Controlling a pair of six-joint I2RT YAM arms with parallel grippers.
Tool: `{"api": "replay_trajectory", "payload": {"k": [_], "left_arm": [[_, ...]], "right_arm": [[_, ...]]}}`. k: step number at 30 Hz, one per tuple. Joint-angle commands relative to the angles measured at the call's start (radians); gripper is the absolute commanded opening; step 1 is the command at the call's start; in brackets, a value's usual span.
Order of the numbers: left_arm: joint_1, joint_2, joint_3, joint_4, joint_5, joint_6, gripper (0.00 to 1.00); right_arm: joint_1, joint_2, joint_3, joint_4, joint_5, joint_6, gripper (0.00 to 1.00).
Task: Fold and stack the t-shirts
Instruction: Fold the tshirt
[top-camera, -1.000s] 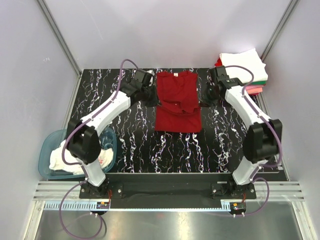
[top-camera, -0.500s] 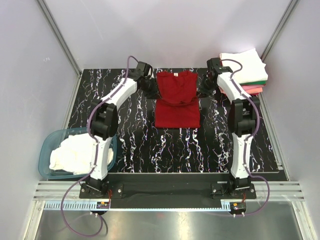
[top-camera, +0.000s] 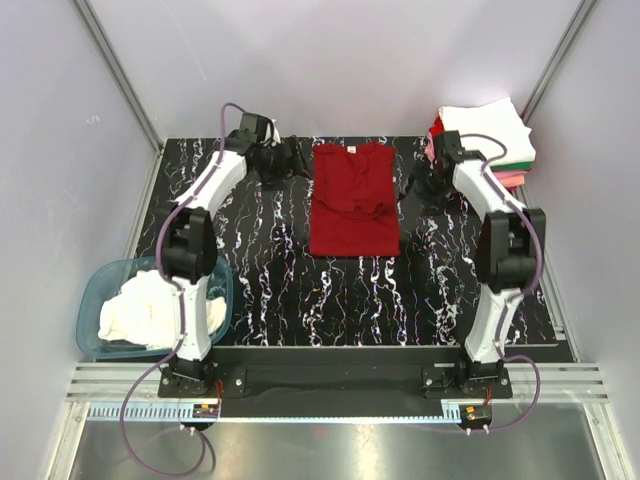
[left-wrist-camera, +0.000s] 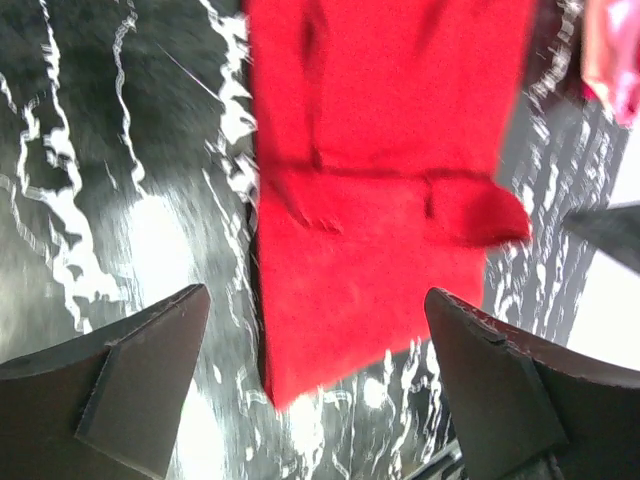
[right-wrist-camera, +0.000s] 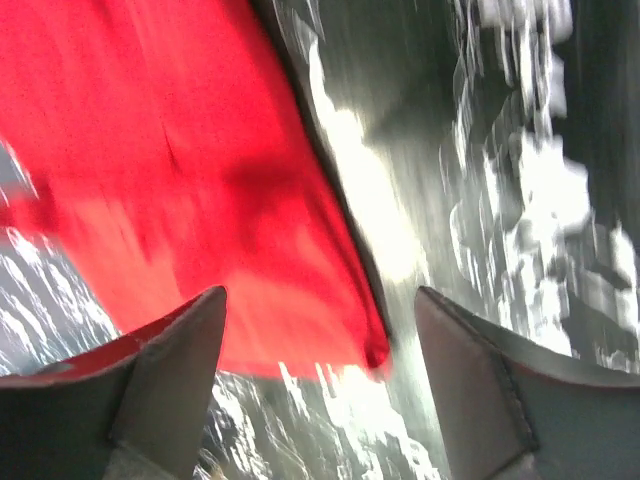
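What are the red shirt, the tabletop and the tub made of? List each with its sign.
Red shirt: soft matte cloth, probably cotton knit; it lies creased and folded.
Tabletop: hard and glossy, black with white veins like marble, perhaps printed laminate; glare shows in the wrist views.
Tub: smooth teal plastic, seemingly translucent; its thin rim looks see-through.

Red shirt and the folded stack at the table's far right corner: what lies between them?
Between the red shirt and the stack hangs the open right gripper, above bare table; the top view shows it.
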Motion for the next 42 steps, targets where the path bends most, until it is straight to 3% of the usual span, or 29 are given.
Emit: {"api": "replay_trajectory", "payload": {"k": [1, 2, 5, 6, 12, 22, 26, 30, 34, 38, 42], "left_arm": [[-0.044, -0.139, -0.094, 0.068, -0.024, 0.082, 0.92], [-0.055, -0.156, -0.128, 0.08, -0.033, 0.09, 0.9], [-0.101, -0.201, -0.238, 0.139, -0.076, 0.1, 0.85], [-0.111, -0.198, -0.27, 0.156, -0.078, 0.094, 0.84], [-0.13, -0.087, -0.229, 0.182, -0.059, 0.065, 0.73], [-0.135, 0.114, -0.033, 0.156, -0.073, 0.061, 0.73], [-0.125, 0.239, 0.116, 0.122, -0.061, 0.054, 0.73], [-0.086, 0.35, 0.376, 0.091, -0.03, 0.015, 0.73], [-0.03, 0.35, 0.415, 0.133, -0.021, -0.085, 0.79], [-0.003, 0.174, 0.245, 0.209, -0.047, -0.084, 0.95], [-0.004, 0.048, 0.083, 0.22, -0.049, -0.065, 0.98]], "right_arm": [[0.048, -0.259, -0.243, 0.213, -0.029, 0.034, 0.77], [0.092, -0.283, -0.285, 0.244, -0.034, 0.034, 0.72], [0.154, -0.291, -0.355, 0.252, -0.04, 0.027, 0.69], [0.175, -0.259, -0.354, 0.252, -0.048, 0.03, 0.63], [0.197, -0.094, -0.232, 0.224, -0.071, 0.013, 0.57], [0.194, 0.141, 0.074, 0.105, -0.019, -0.052, 0.57], [0.153, 0.229, 0.2, 0.06, -0.017, -0.052, 0.58], [0.09, 0.34, 0.398, 0.005, -0.016, -0.009, 0.59], [0.045, 0.408, 0.578, -0.087, -0.011, 0.014, 0.64], [0.037, 0.281, 0.479, -0.02, 0.009, 0.014, 0.77], [0.037, 0.123, 0.219, 0.067, -0.023, 0.034, 0.83]]}}
